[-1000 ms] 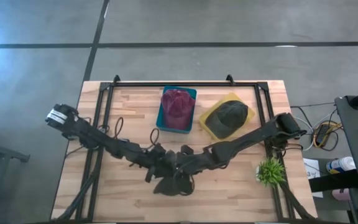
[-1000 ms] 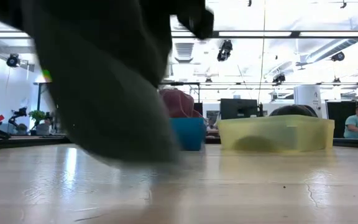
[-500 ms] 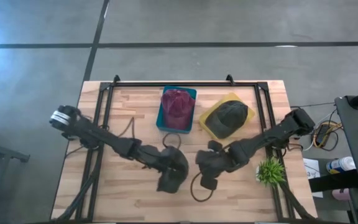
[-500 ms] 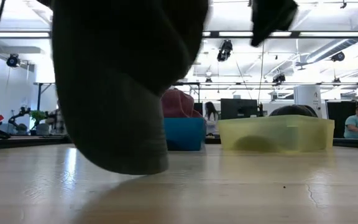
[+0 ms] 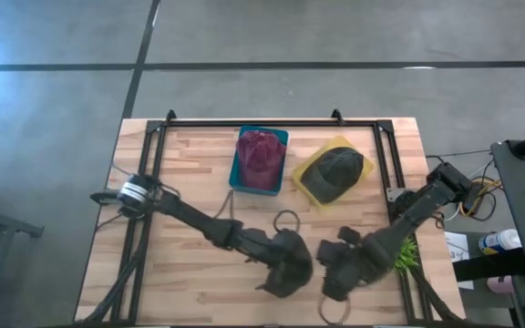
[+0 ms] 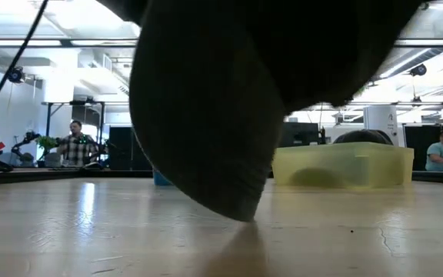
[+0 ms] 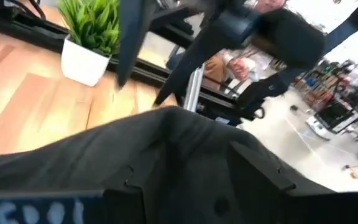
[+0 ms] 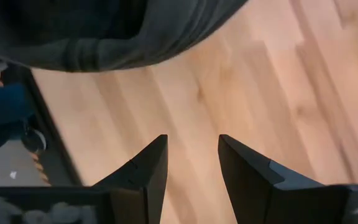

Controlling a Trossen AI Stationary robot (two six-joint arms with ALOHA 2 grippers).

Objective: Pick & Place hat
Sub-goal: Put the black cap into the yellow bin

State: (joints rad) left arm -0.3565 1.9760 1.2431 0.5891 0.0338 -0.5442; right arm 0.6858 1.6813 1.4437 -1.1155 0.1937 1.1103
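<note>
While my left gripper (image 5: 285, 273) carries the dark hat (image 5: 287, 264) over the front tabletop (image 5: 190, 273), fingers pinching its fabric: transport step; right gripper (image 8: 191, 163), fingers spread and empty, moves just beside; next, I judge, a bin must be chosen

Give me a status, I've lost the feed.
Left gripper shut on dark hat, carrying it low over the table. Right gripper open, empty, beside it. Blue bin and yellow bin each hold a hat.
</note>
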